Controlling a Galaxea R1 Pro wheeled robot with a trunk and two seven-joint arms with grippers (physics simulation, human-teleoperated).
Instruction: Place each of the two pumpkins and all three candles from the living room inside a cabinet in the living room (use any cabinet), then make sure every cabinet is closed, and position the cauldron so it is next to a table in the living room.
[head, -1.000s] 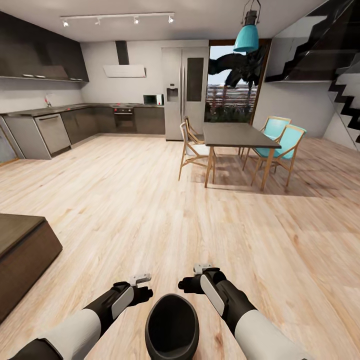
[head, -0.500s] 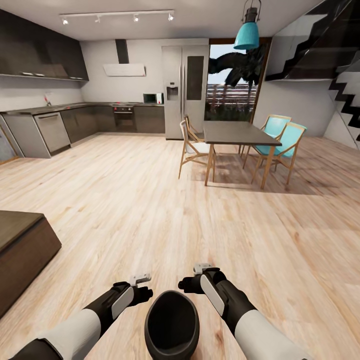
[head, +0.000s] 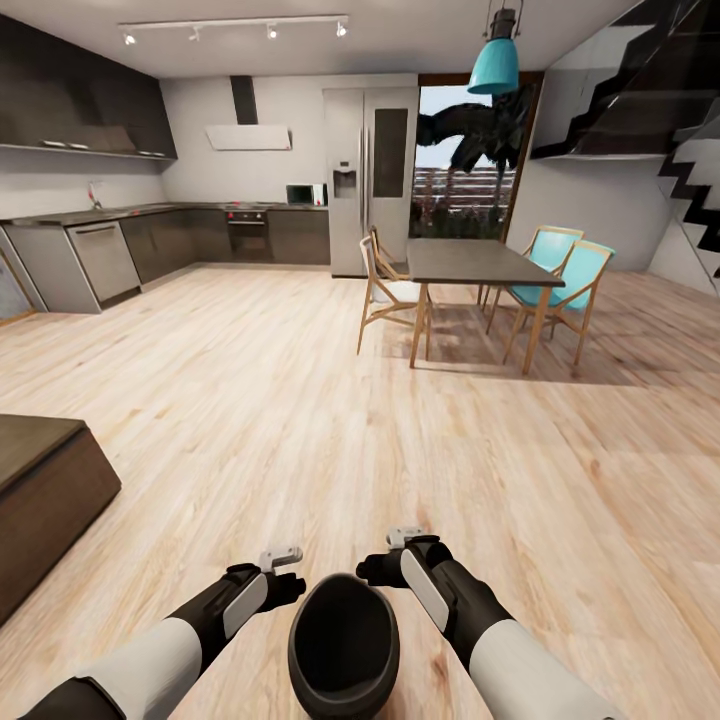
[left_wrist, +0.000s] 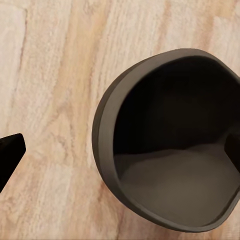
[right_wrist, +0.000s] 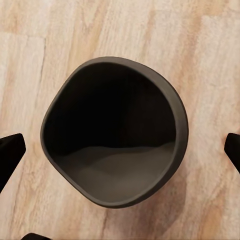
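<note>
The cauldron (head: 343, 645), a dark round empty pot, sits low between my two forearms over the wood floor. Its open mouth shows from above in the left wrist view (left_wrist: 175, 145) and the right wrist view (right_wrist: 115, 130). My left gripper (head: 283, 553) is just left of its far rim, my right gripper (head: 403, 537) just right of it. Both stand open, with fingertips spread wider than the pot and nothing clamped. A corner of the dark brown cabinet (head: 40, 480) shows at the left. The pumpkins and candles are out of view.
A dark-topped dining table (head: 470, 262) with wooden and teal chairs (head: 565, 285) stands ahead to the right. Grey kitchen units (head: 100, 255) and a fridge (head: 368, 180) line the far wall. A black staircase (head: 690, 170) is at the right. Wood floor (head: 260, 400) stretches between.
The whole picture has shifted slightly upward, so the camera has moved. The arms keep their places; the cauldron has moved slightly up between them and looks a touch larger.
</note>
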